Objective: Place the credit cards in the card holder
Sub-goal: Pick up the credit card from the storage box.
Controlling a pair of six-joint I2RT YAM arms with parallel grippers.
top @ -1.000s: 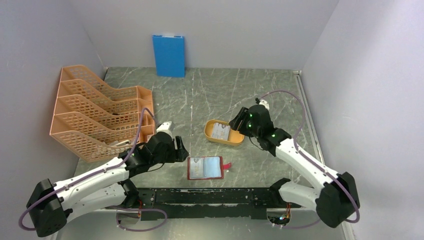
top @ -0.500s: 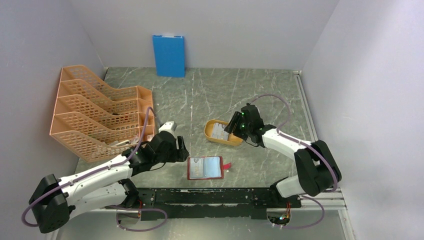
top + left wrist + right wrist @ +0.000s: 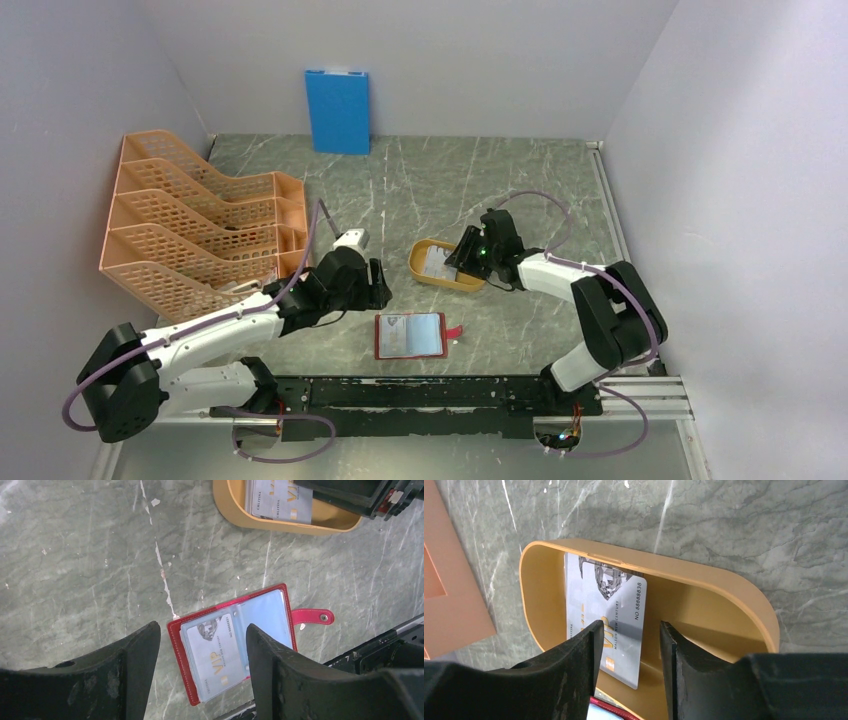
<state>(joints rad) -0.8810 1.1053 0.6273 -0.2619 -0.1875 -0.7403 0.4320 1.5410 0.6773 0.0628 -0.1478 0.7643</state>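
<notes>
Landmark: yellow-orange oval tray [image 3: 418, 268], on the grey-green marbled table [image 3: 420, 180].

- Credit cards [image 3: 438, 263]: a small stack lying flat inside the tray, towards its left end. The top one is pale blue-white with a diamond print, gold "VIP" and a row of numbers, seen clearly from the right wrist [image 3: 616, 605]. The left wrist view shows at least two overlapping cards [image 3: 279, 500].
- Right gripper [image 3: 458, 258]: reaching into the tray from its right side. Fingers are spread with a clear gap, and the tips are down inside the tray wall [image 3: 724, 587]. One finger [image 3: 584, 650] overlaps the top card and the other sits over bare tray floor. Nothing is pinched between them.
- Card holder [image 3: 410, 335]: dark red, lying open and flat on the table, on the near side of the tray and apart from it. Its snap tab [image 3: 312, 616] sticks out of the end nearer the right arm. One VIP card [image 3: 212, 652] sits under a clear sleeve on one leaf. The other leaf [image 3: 262, 617] shows only pale sleeve.
- Left gripper [image 3: 378, 285]: left of the tray and just off the card holder's far left corner. It is raised over the table with jaws wide apart and nothing between them, and the wrist camera looks down through the gap onto the open holder [image 3: 202, 635].
- Orange mesh file rack [image 3: 200, 235]: well left of the tray.
- Blue upright board [image 3: 338, 110]: beyond the tray and to its left, against the back wall.
</notes>
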